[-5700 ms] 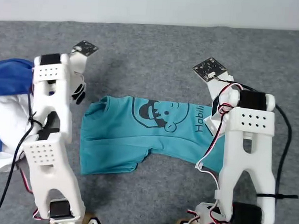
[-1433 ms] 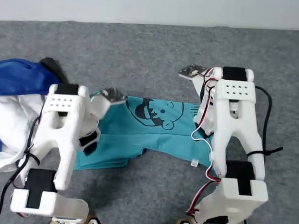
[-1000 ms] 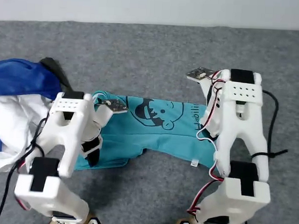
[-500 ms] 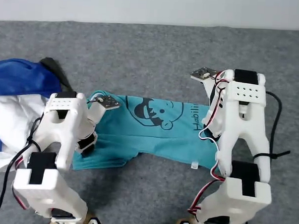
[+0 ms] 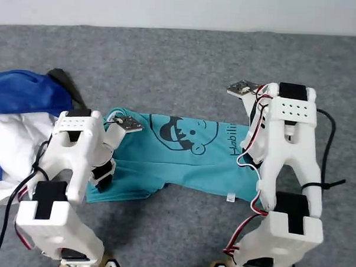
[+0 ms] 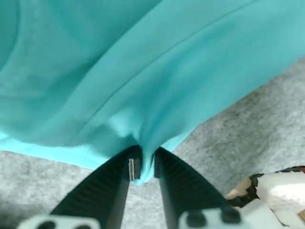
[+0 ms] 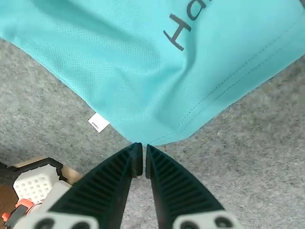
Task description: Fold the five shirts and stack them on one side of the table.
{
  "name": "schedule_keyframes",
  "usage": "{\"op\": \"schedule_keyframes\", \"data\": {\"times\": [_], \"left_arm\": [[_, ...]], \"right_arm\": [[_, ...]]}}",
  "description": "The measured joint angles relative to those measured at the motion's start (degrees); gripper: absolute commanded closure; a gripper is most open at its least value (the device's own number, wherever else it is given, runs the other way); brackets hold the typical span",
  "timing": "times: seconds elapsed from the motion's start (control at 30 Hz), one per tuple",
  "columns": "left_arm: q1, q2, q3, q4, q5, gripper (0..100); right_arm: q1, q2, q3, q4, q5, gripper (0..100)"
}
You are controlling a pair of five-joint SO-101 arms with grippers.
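on the table (image 5: pixel 169 62), left pincer (image 6: pixel 142 166) nips teal shirt (image 6: pixel 143 71)

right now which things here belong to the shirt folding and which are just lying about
Job: teal shirt, held by left pincer and right pincer; blue shirt; white shirt.
Lying about: grey mat; dark cloth by the blue shirt, possibly another shirt.

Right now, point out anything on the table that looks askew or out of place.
The teal shirt lies crooked and rumpled, its fabric puckered where the left gripper pinches it. At one end of the table, the blue shirt and white shirt sit in an unfolded heap.
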Motion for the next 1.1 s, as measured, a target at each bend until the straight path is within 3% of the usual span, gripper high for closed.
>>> {"op": "schedule_keyframes", "data": {"times": [0.27,0.47,0.63,1.1], "left_arm": [[0.0,0.0,0.0,-2.5,0.0,100],[0.1,-1.0,-1.7,-2.0,0.1,100],[0.1,-8.5,-3.7,-0.1,2.0,100],[0.1,-13.5,-3.8,0.4,2.4,100]], "right_arm": [[0.0,-9.6,9.6,0.0,1.3,95.5],[0.0,-13.0,18.6,0.0,2.1,82.4],[-0.1,-13.0,19.2,-0.4,2.1,81.6],[-10.4,-6.7,23.3,-6.1,6.1,77.1]]}}
